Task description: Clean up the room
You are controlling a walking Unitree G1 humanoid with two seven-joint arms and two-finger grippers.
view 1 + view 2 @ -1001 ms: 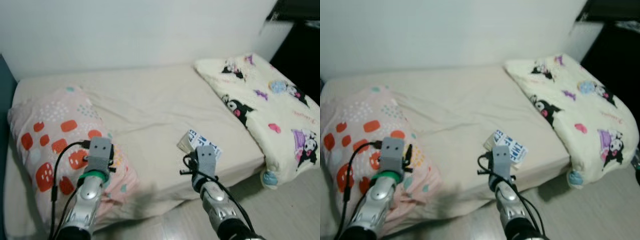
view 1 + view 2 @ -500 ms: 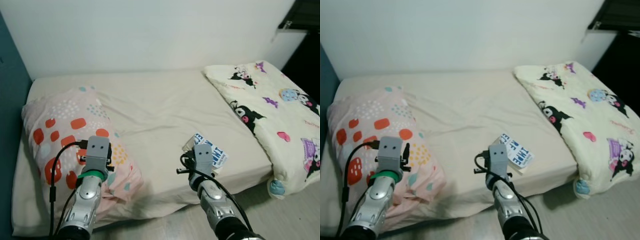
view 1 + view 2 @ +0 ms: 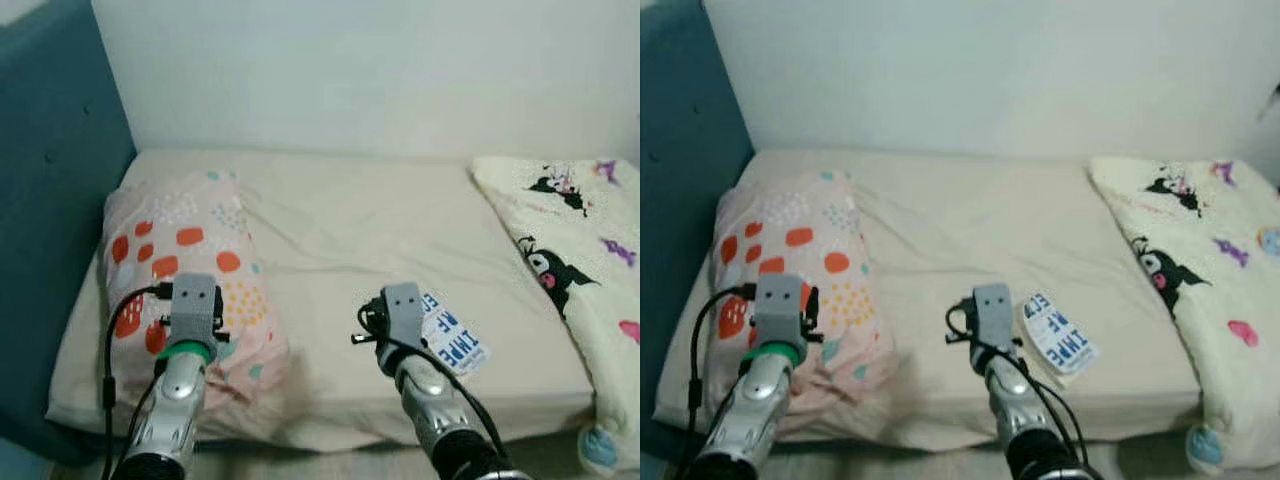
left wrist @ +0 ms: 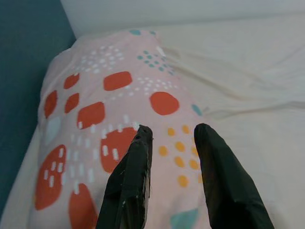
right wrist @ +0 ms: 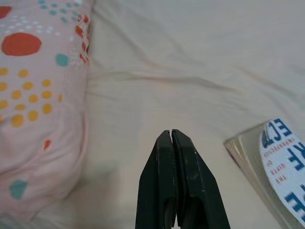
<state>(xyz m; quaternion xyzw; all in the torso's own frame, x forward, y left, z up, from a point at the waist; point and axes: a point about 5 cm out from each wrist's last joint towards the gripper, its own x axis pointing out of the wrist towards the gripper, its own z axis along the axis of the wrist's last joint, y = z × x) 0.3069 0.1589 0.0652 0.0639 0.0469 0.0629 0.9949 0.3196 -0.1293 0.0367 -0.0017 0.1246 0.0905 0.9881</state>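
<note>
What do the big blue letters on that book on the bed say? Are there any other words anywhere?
"IMPE": big blue letters on the white cover of the book; the word is cut short in both head views.
More big blue letters run beside it, only partly readable.
Small red print below them on the cover: too small to read.
Pillow and cartoon blanket: pictures and dots, with small pink writing on the blanket.

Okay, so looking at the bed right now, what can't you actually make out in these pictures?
- Book: title too small and angled in the eye views; cut off by the frame edge in the right wrist view.
- Cartoon blanket: its far side runs off the picture's edge in both eye views.
- Pillow: near end hidden behind the left gripper arm.
</note>
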